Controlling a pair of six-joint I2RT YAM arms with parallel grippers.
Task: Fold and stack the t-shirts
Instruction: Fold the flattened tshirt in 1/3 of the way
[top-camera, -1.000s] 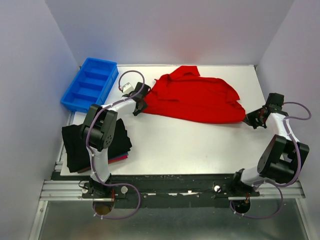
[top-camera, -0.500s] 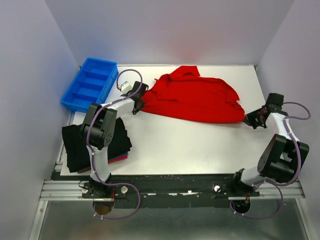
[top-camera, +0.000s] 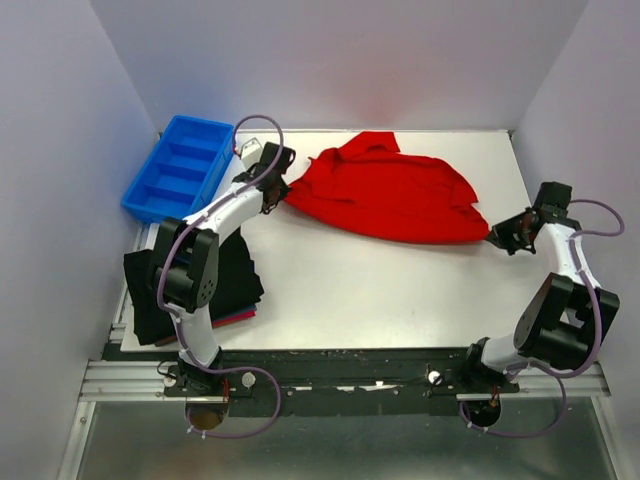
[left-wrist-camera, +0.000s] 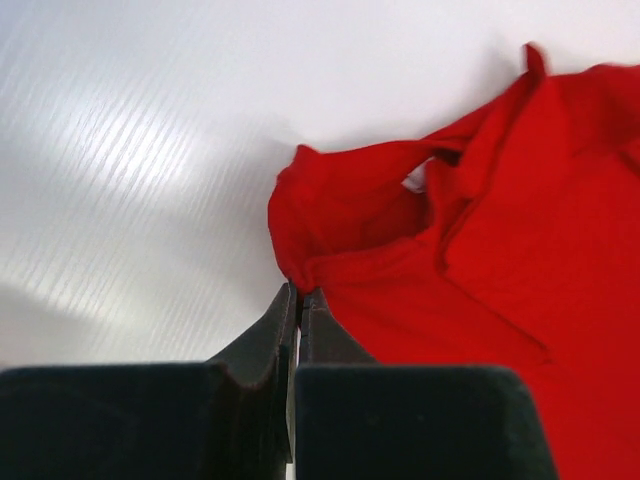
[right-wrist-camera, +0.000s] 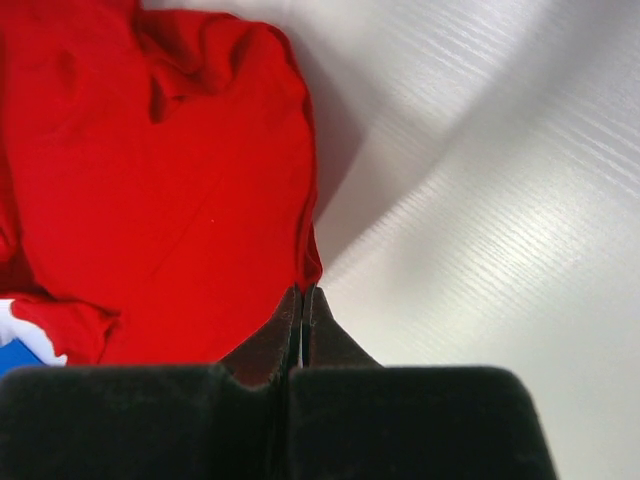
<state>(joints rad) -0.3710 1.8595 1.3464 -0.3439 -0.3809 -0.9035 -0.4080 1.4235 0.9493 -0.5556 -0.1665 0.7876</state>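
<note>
A bright red t-shirt (top-camera: 390, 195) lies crumpled across the back of the white table. My left gripper (top-camera: 281, 195) is shut on the shirt's left corner, and the left wrist view shows the cloth (left-wrist-camera: 420, 260) pinched at the fingertips (left-wrist-camera: 298, 293). On the other side, my right gripper (top-camera: 494, 235) is shut on the shirt's right corner; in the right wrist view the red cloth (right-wrist-camera: 170, 190) bunches at its tips (right-wrist-camera: 303, 292). The shirt still lies mostly on the table between the two grippers. A folded black t-shirt (top-camera: 160, 285) lies on a dark-red one (top-camera: 238, 318) at the table's left front.
A blue plastic compartment bin (top-camera: 180, 168) stands at the back left, close to the left arm's elbow. Grey walls enclose the table on three sides. Bare white tabletop (top-camera: 380, 290) spreads in front of the red shirt.
My left gripper has shut on the shirt's left corner and drawn it up and slightly to the back. The right gripper has shifted slightly, still holding its corner.
</note>
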